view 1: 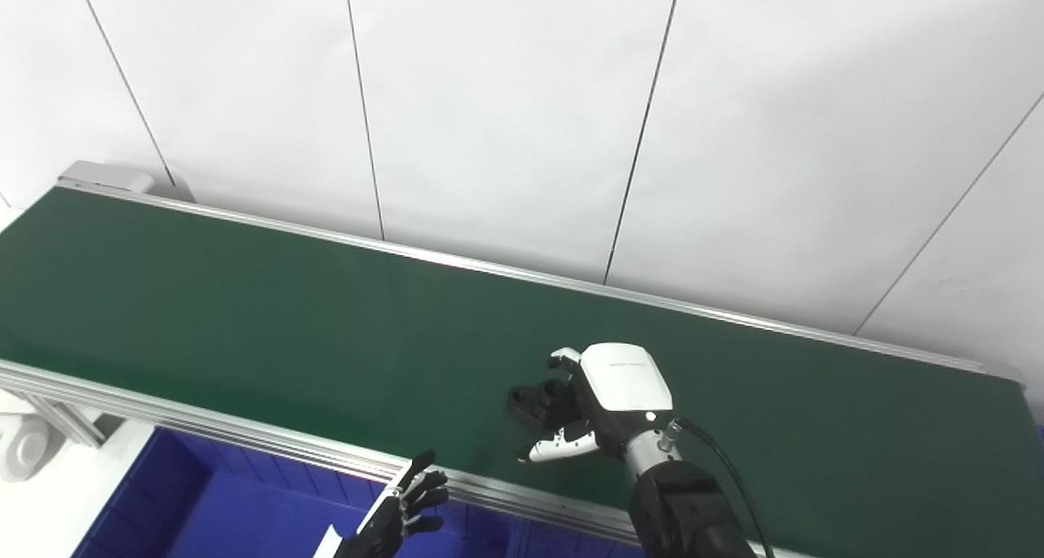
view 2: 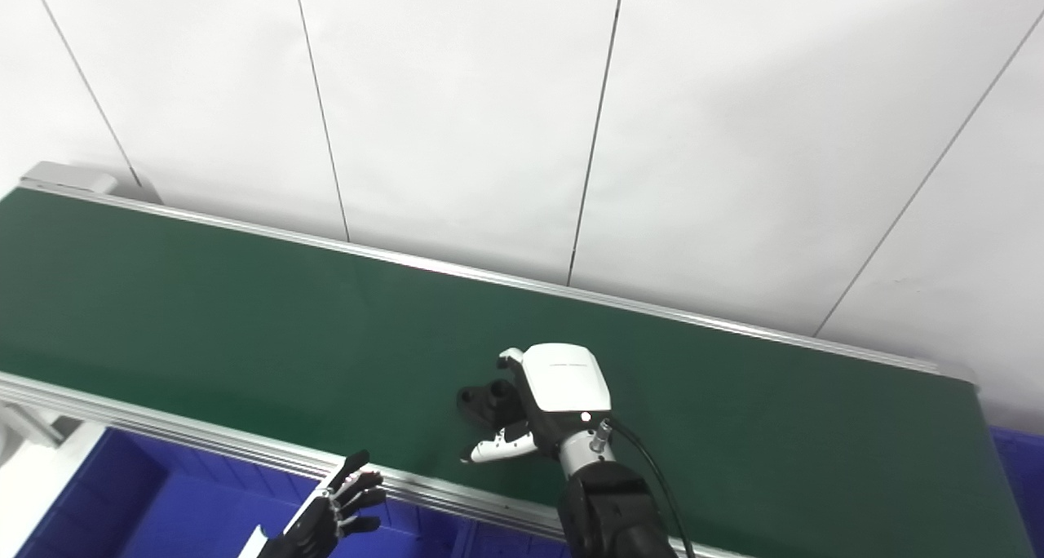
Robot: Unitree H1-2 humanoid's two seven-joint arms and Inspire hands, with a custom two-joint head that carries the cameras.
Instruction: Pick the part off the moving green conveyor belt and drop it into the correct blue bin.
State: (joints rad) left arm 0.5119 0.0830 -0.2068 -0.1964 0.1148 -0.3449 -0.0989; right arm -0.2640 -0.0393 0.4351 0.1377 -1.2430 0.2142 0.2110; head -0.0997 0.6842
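A small black part (view 1: 532, 398) lies on the green conveyor belt (view 1: 245, 321), near its front rail. My right hand (view 1: 599, 399) is on the belt right beside the part. Its fingers curl against the part's right side, and its thumb points left just below the part, apart from it. The part is still resting on the belt; it also shows in the right eye view (view 2: 483, 400). My left hand (view 1: 404, 509) is open with its fingers spread. It holds nothing and hovers over the blue bin (view 1: 204, 501) below the front rail.
Aluminium rails (view 1: 245, 436) run along the belt's front and back edges. White wall panels stand behind the belt. The edge of another blue bin (view 2: 1019, 468) shows past the belt's right end. A white frame piece (view 1: 24, 444) sits at the lower left.
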